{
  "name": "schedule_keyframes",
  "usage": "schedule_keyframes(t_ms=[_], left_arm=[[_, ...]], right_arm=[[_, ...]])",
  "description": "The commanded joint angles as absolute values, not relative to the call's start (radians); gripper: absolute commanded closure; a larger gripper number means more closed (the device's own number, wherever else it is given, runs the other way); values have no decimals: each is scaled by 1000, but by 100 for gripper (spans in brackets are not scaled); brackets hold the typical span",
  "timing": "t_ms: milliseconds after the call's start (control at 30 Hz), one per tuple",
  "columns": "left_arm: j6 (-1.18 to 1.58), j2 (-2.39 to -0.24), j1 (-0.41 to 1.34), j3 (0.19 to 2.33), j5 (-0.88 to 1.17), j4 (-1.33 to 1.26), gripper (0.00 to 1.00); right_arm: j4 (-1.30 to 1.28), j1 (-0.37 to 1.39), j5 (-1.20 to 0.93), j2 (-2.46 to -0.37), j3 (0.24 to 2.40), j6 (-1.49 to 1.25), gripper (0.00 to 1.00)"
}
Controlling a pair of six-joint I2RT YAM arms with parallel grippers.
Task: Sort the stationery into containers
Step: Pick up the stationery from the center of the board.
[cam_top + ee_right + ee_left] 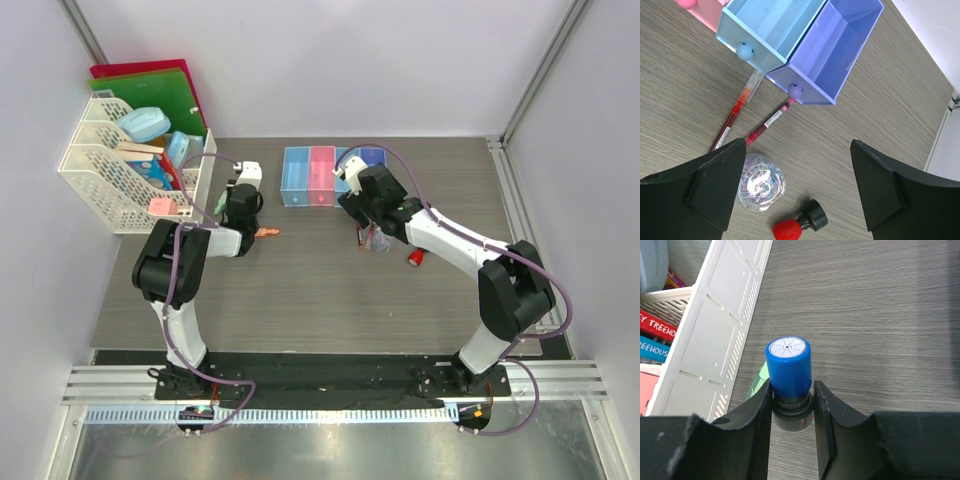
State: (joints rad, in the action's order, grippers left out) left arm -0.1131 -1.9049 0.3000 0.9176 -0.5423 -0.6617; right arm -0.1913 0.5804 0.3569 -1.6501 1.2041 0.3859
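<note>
My left gripper is shut on a blue piece, a stamp with a black base, held over the table beside the white rack. A green piece lies just behind it. In the top view the left gripper hangs above an orange marker. My right gripper stands open with nothing in it, above two red pens, a clear lump and a red piece. The containers stand in a row behind; a light blue bin and a purple bin are empty.
A white lattice rack with boxes and folders stands at the back left, close to my left arm. My right gripper covers part of the bin row. The pens' tips lie against the bins' front knobs.
</note>
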Motion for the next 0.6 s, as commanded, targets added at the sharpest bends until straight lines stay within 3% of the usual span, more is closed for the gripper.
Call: schedule_keyframes(t_ms=[0, 67, 167, 267, 567], left_arm=[[-107, -1905, 302, 950, -584, -686, 70], [-109, -1907, 301, 951, -581, -686, 71], [-101, -1899, 302, 945, -589, -681, 92], [-97, -1861, 302, 908, -548, -675, 100], [-94, -1606, 313, 690, -411, -722, 100]], right_arm=[[-161, 577, 376, -1623, 1210, 376, 9], [-161, 577, 376, -1620, 1213, 377, 9], [-163, 577, 376, -1617, 1213, 377, 9], [-163, 577, 377, -1611, 1215, 376, 9], [-166, 575, 364, -1611, 1223, 370, 9]])
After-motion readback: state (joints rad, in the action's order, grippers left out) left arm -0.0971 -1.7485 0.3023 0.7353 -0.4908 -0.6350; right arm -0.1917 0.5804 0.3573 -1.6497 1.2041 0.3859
